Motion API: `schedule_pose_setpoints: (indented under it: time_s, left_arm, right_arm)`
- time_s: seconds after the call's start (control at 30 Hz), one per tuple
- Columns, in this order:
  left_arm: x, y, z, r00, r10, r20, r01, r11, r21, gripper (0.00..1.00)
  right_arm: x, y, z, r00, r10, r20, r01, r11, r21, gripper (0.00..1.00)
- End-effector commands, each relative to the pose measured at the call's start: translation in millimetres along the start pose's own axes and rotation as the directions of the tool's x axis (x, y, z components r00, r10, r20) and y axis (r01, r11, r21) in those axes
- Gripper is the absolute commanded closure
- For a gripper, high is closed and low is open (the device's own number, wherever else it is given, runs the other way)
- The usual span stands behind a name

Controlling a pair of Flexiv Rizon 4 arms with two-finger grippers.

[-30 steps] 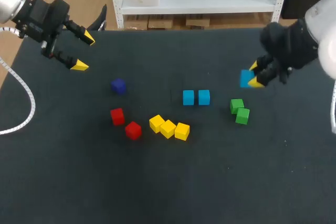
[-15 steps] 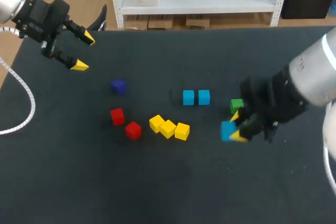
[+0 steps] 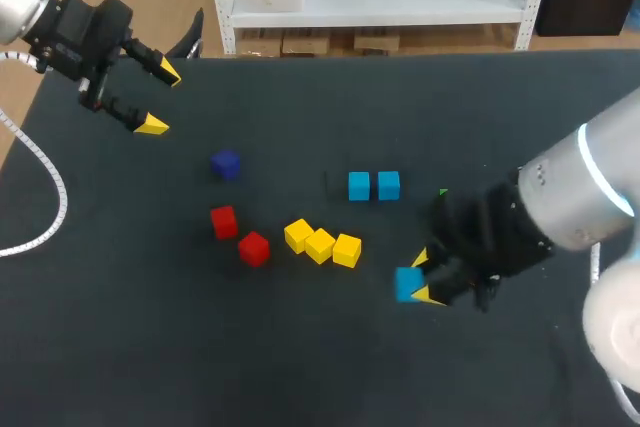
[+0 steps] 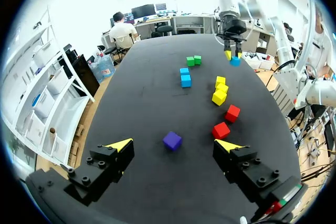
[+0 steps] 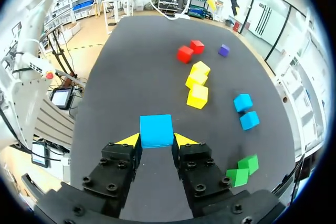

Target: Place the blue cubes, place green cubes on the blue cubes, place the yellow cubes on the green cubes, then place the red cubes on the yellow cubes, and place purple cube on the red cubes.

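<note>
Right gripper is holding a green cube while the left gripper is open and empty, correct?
No: the right gripper holds a blue cube, not a green one, as the right wrist view shows. The left gripper is open and empty.

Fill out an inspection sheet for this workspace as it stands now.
Surface: dark table, cubes scattered mid-table.
Job's things: two blue cubes side by side; third blue cube held; green cubes side by side; three yellow cubes in a row; two red cubes; purple cube; nothing stacked.
Clutter: nothing seen.
Grippers: left gripper open, empty; right gripper shut on the third blue cube.
Cables: white cable looping beside the left arm.
Surroundings: white shelving unit behind the table; office room with people, desks and monitors.
</note>
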State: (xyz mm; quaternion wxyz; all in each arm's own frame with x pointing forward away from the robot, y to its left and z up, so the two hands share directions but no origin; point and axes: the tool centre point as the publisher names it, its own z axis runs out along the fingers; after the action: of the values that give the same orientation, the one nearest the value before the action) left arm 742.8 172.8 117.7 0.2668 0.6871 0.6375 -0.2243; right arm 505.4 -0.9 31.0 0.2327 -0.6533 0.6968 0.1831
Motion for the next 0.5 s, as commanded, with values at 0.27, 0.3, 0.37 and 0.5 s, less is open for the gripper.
schedule_pose_setpoints:
  time_s: [0.27, 0.3, 0.37, 0.5]
  left_arm:
    - [1.2, 0.6, 0, 1.000, 0.004, 0.002, -0.004, 1.000, 0.000, 0.00]
    - [1.2, 0.6, 0, 1.000, 0.004, 0.002, -0.004, 1.000, 0.000, 0.00]
    - [1.2, 0.6, 0, 1.000, 0.004, 0.002, -0.004, 1.000, 0.000, 0.00]
    - [1.2, 0.6, 0, 1.000, 0.004, 0.002, -0.004, 1.000, 0.000, 0.00]
  right_arm:
    - [-7, -23, 39, 1.000, -0.020, -0.002, 0.020, 0.998, -0.056, 1.00]
    - [-8, -24, 41, 1.000, -0.022, -0.003, 0.022, 0.998, -0.056, 1.00]
    - [-9, -24, 43, 1.000, -0.024, -0.003, 0.024, 0.998, -0.055, 1.00]
    - [-11, -25, 47, 1.000, -0.029, -0.005, 0.029, 0.998, -0.059, 1.00]
